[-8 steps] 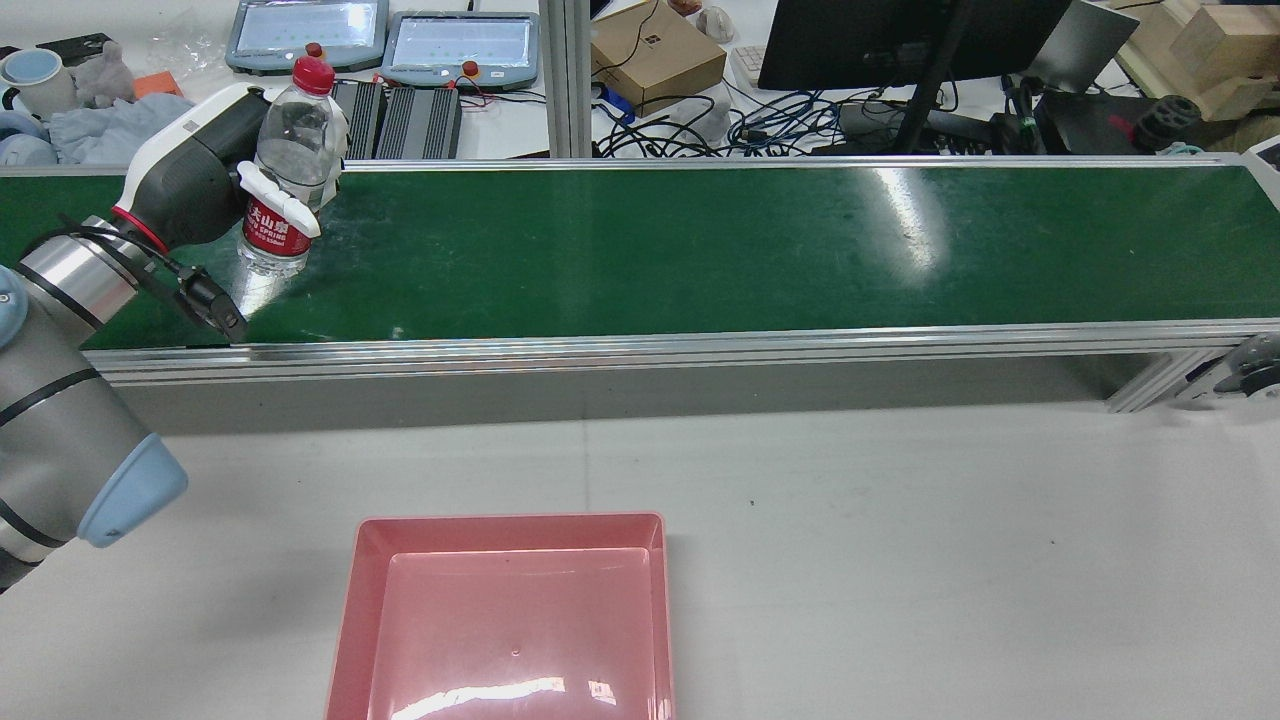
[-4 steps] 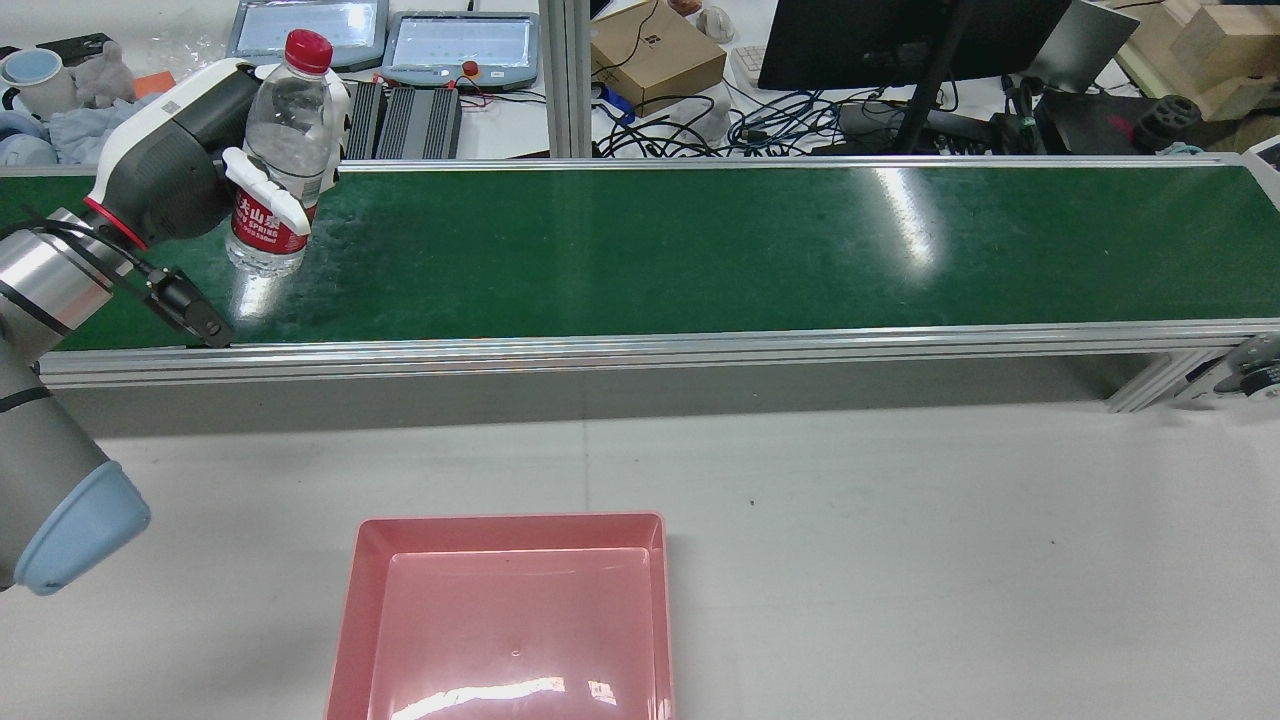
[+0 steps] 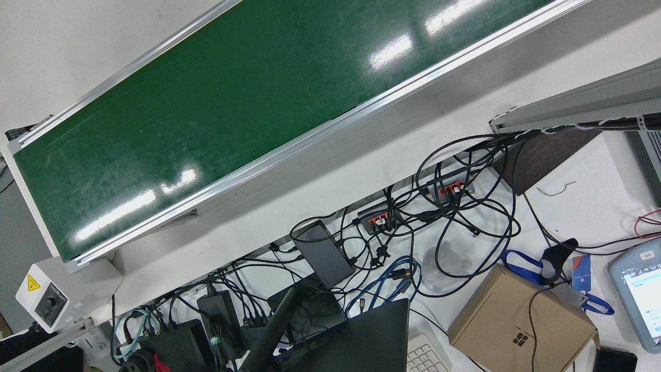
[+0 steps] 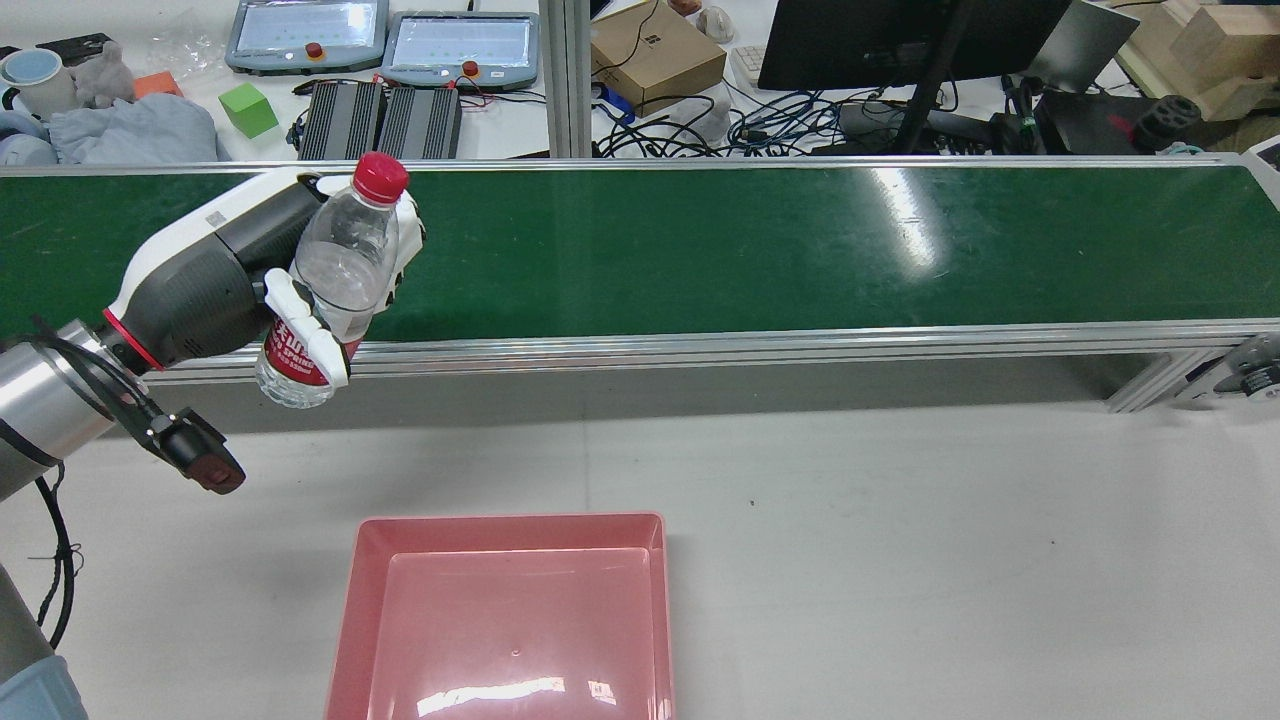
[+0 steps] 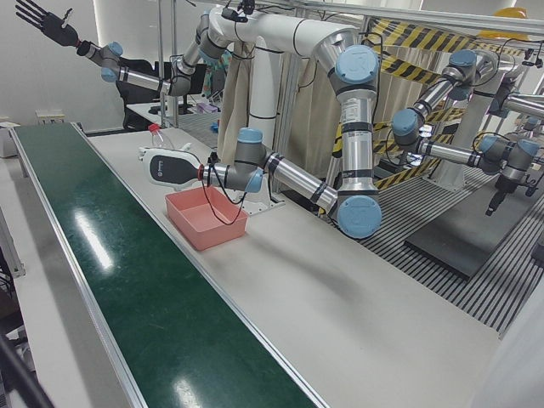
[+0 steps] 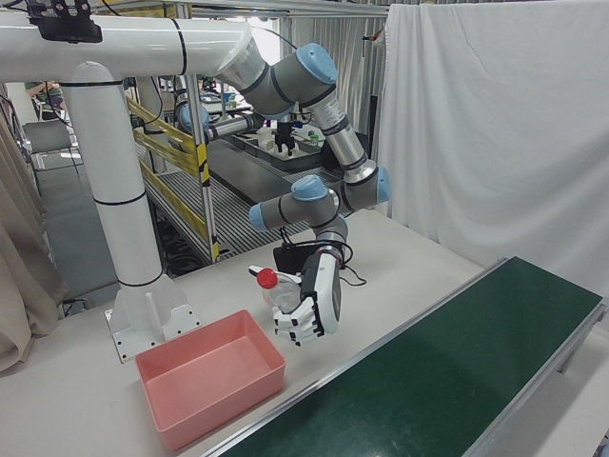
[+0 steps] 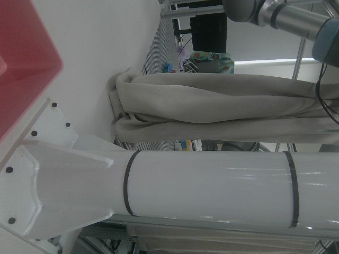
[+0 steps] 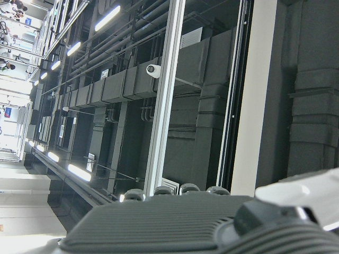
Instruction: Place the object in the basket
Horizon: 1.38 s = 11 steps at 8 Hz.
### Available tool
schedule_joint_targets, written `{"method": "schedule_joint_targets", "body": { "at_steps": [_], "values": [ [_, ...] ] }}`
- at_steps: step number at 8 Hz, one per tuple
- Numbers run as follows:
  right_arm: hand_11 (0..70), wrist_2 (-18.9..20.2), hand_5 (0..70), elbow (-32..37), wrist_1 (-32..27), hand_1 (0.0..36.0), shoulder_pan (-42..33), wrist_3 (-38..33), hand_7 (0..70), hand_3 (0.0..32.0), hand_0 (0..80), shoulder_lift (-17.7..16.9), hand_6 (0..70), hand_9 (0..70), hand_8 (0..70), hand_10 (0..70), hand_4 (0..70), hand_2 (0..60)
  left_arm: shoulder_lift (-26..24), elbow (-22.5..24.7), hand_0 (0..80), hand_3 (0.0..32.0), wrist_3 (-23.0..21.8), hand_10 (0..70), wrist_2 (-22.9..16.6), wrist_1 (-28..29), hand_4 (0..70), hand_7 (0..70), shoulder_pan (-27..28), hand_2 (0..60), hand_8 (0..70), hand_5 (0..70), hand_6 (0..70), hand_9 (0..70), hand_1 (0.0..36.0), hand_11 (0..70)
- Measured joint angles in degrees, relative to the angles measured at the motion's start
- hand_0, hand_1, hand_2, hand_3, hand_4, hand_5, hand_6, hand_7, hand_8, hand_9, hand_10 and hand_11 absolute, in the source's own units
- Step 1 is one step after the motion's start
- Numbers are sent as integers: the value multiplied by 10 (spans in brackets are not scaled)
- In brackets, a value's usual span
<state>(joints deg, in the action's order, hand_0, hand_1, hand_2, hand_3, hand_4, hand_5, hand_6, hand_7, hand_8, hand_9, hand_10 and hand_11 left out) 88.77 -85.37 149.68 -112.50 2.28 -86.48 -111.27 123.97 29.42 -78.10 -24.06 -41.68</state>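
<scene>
the left hand (image 4: 250, 285) is wrapped around a clear water bottle (image 4: 335, 285) with a red cap and a red label, its white fingers (image 4: 305, 335) curled across the label and the lower body. the bottle is held off every surface, tilted with its cap leaning away from the wrist. in the rear view it hangs over the near aluminium rail of the green conveyor belt (image 4: 700, 250), its base just past that rail on the white table's (image 4: 900, 550) side and its cap over the belt's green surface.

the pink basket (image 4: 505, 620) sits on the white table, on the robot's side of the belt and well apart from it; nothing lies in it. the bottle is above and off to the left of the basket in the rear view, not over its opening. the right-front view shows the same: the left hand (image 6: 309, 305) with the bottle (image 6: 278, 290) is up in the air between the belt (image 6: 457, 381) and the basket (image 6: 209, 376), near the basket's corner.

in the left-front view the right hand (image 5: 47, 21), a dark one, is raised high and far from the belt with its fingers spread, holding nothing. beyond the belt in the rear view there is a desk with a green cube (image 4: 247, 108), two teach pendants (image 4: 380, 40) and a cardboard box (image 4: 655, 50).
</scene>
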Motion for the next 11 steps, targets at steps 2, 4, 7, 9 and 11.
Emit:
{"method": "schedule_joint_targets", "body": {
  "at_steps": [2, 4, 7, 9, 11],
  "values": [
    [0, 0, 0, 0, 0, 0, 0, 0, 0, 0, 0, 0, 0, 0, 0, 0, 0, 0, -9, 13, 623, 0, 42, 656, 26, -21, 365, 593, 68, 0, 700, 700, 449, 700, 88, 700],
    [0, 0, 0, 0, 0, 0, 0, 0, 0, 0, 0, 0, 0, 0, 0, 0, 0, 0, -24, 15, 620, 0, 82, 625, 76, -36, 362, 572, 143, 0, 700, 700, 434, 700, 89, 700],
    [0, 0, 0, -1, 0, 0, 0, 0, 0, 0, 0, 0, 0, 0, 0, 0, 0, 0, -39, 20, 605, 0, 109, 429, 114, -55, 221, 342, 187, 0, 475, 656, 225, 612, 73, 611],
    [0, 0, 0, -1, 0, 0, 0, 0, 0, 0, 0, 0, 0, 0, 0, 0, 0, 0, -31, 46, 517, 0, 111, 258, 117, -58, 82, 111, 190, 0, 227, 521, 91, 256, 0, 379],
    [0, 0, 0, 0, 0, 0, 0, 0, 0, 0, 0, 0, 0, 0, 0, 0, 0, 0, -15, 70, 503, 10, 112, 208, 117, -69, 54, 65, 189, 0, 209, 497, 74, 216, 0, 306]
  ]
}}
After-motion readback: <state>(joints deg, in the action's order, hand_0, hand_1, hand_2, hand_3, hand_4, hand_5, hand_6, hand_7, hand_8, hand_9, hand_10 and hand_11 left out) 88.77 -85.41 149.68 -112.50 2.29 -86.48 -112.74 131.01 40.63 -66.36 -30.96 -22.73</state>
